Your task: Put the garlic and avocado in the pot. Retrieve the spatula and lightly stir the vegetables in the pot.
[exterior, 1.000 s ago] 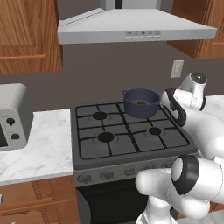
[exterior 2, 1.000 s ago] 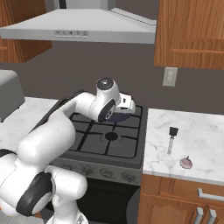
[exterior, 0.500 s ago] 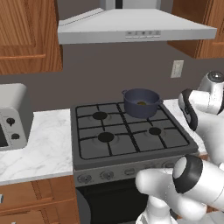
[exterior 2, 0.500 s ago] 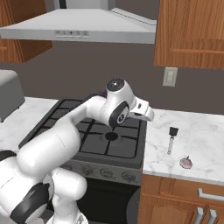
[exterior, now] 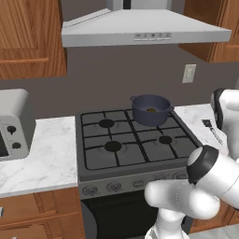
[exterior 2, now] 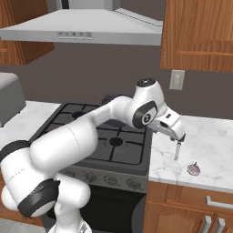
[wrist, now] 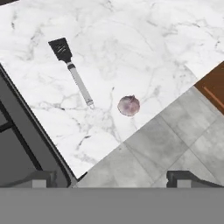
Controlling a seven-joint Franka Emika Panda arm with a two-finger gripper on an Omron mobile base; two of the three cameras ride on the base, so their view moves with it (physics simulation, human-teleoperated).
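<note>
The dark blue-grey pot (exterior: 151, 109) stands on the stove's back right burner, and a small yellowish avocado piece (exterior: 151, 110) lies inside it. On the marble counter right of the stove lies the spatula (wrist: 74, 72), black end away from the counter's front edge. The garlic (wrist: 129, 105), a whitish-pink lump, rests close to the tip of its grey handle. In the right base view my gripper (exterior 2: 180, 137) hangs just above the spatula (exterior 2: 177, 150), with the garlic (exterior 2: 194, 169) nearer the front edge. The gripper (wrist: 113, 178) is open and holds nothing.
The stove (exterior: 133, 140) has bare burners in front of and left of the pot. A grey appliance (exterior: 11, 123) stands on the left counter. The right counter's front edge (wrist: 144, 127) drops to the tiled floor close to the garlic. A range hood (exterior 2: 82, 32) hangs overhead.
The arm has swung right, from beside the pot over the stove to above the right counter and the spatula. The pot, spatula and garlic have not moved.
</note>
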